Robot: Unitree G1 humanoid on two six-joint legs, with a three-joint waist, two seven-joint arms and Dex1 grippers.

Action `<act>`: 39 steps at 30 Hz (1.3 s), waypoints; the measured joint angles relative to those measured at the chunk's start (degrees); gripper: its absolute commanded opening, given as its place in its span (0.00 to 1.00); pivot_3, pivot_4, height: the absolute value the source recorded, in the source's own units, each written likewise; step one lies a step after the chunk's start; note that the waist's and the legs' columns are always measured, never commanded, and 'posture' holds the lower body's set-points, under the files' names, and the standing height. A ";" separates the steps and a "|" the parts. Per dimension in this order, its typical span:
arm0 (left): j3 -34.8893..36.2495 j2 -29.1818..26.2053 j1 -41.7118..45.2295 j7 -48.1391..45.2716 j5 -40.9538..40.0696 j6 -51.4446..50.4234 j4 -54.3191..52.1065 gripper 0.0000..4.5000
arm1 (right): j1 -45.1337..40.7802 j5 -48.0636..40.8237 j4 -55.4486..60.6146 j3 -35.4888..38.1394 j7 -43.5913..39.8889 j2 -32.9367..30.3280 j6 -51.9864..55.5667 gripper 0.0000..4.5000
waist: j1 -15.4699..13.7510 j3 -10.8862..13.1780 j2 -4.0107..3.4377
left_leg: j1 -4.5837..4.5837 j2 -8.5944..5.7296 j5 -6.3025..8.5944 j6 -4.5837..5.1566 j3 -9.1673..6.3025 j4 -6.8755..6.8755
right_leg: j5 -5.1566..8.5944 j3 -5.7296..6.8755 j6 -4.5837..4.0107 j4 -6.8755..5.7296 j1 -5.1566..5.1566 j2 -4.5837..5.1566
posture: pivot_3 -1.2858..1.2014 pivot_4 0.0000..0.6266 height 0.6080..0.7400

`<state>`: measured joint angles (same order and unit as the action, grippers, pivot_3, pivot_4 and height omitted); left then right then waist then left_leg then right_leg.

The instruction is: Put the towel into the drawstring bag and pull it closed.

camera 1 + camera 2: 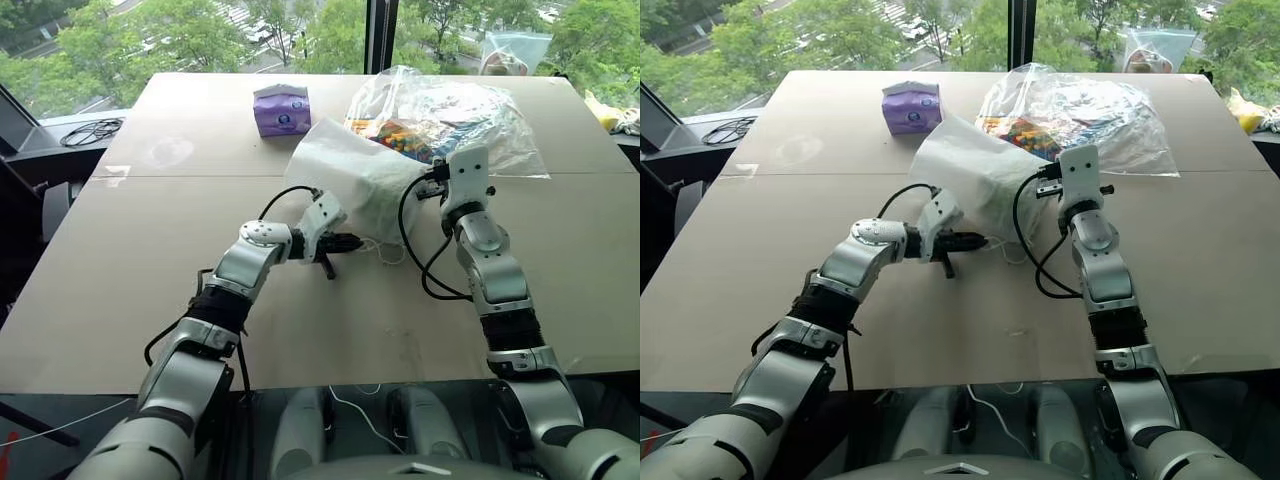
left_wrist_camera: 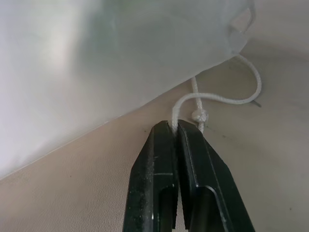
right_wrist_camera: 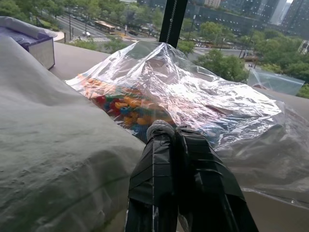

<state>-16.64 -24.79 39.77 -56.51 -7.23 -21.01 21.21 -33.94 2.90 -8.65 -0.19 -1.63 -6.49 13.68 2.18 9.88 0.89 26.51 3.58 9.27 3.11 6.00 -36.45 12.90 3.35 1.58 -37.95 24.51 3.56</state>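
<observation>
Pinched shut on the white cord [image 2: 212, 98], our left claw [image 2: 177, 126] sat beside the drawstring bag [image 1: 365, 180] on the worktop [image 1: 120, 270]; our right claw [image 3: 175, 133], closed, anchored its cord. We judged a steady, straight pull best.
</observation>
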 measured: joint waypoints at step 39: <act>29.93 4.92 -15.13 71.84 23.91 13.58 -17.02 0.02 | 0.45 -3.13 0.24 8.89 12.00 3.10 0.01 0.00 | -1.27 0.00 -0.01 | 0.02 0.13 0.00 -0.03 0.24 0.03 | -0.03 -0.06 0.02 -0.04 0.12 -0.03 | 0.52 0.24 0.99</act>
<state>13.29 -19.87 24.63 15.33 16.68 -7.43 4.19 -33.49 -0.23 -8.41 8.70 10.37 -3.39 13.69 0.91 9.88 0.88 26.53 3.71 9.27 3.08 6.24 -36.42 12.87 3.28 1.59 -37.99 24.63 3.53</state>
